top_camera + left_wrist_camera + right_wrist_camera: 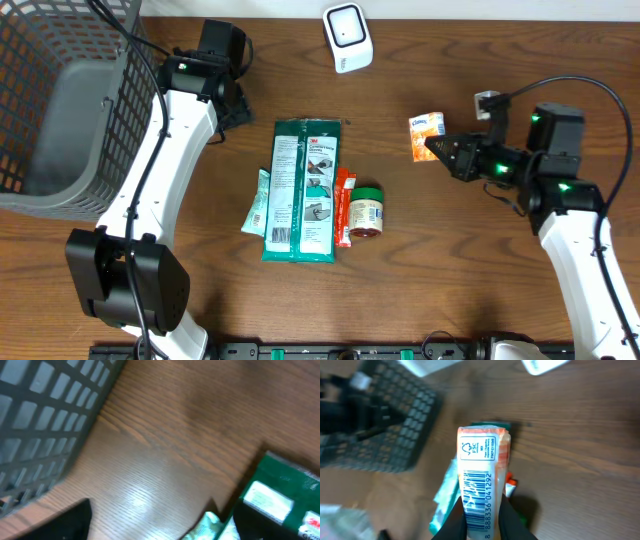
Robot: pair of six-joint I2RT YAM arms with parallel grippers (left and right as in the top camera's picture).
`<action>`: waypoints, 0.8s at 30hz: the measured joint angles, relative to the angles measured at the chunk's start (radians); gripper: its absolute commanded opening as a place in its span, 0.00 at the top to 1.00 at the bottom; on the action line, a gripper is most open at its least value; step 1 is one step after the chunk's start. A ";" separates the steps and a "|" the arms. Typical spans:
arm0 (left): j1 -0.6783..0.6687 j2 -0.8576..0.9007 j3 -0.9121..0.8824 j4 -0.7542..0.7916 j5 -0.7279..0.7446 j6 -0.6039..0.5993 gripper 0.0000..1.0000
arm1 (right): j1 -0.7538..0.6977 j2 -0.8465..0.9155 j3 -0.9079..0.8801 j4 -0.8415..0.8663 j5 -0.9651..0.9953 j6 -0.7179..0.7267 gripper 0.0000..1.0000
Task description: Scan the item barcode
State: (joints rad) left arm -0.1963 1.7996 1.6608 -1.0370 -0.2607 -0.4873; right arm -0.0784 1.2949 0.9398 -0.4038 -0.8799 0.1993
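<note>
With right gripper clamped narrowly on the tissue pack (left gripper wide, empty), carry far-left toward the scanner, long axis in line with the jaws.

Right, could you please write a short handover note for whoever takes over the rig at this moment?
Left gripper: open, empty, high over the table beside the basket.
Right gripper: shut on the tissue pack, barcode facing its wrist camera.
Scanner: at the table's far edge, apart from the pack.
Done: pack gripped.
Left: present its barcode to the scanner. Green packet and jar lie at centre.
</note>
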 measured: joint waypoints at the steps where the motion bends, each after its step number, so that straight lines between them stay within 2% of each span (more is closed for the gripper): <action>1: 0.000 0.000 0.000 -0.006 0.016 -0.003 0.06 | -0.009 0.000 0.000 -0.001 -0.026 -0.006 0.93; 4: 0.000 0.000 0.000 -0.012 0.141 0.021 0.16 | -0.031 0.000 0.000 -0.002 -0.095 -0.019 0.92; 6: 0.002 0.000 0.000 0.010 0.293 0.086 0.16 | -0.037 0.000 0.000 0.007 -0.139 -0.025 0.92; 12: 0.000 0.000 -0.001 0.052 0.959 0.348 0.17 | -0.038 0.000 0.000 0.097 -0.263 -0.014 0.92; 18: -0.003 -0.009 -0.001 0.208 1.518 0.494 0.21 | -0.038 0.000 0.000 0.282 -0.355 0.098 0.94; 21: -0.003 -0.016 -0.001 0.288 1.661 0.518 0.23 | -0.037 0.001 0.001 0.392 -0.388 0.193 0.94; 24: -0.003 -0.018 -0.001 0.336 1.735 0.529 0.26 | -0.024 0.001 0.001 0.486 -0.403 0.288 0.94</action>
State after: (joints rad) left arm -0.1989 1.7821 1.6596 -0.7010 1.4738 0.0422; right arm -0.1024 1.2957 0.9405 0.0822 -1.2831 0.4870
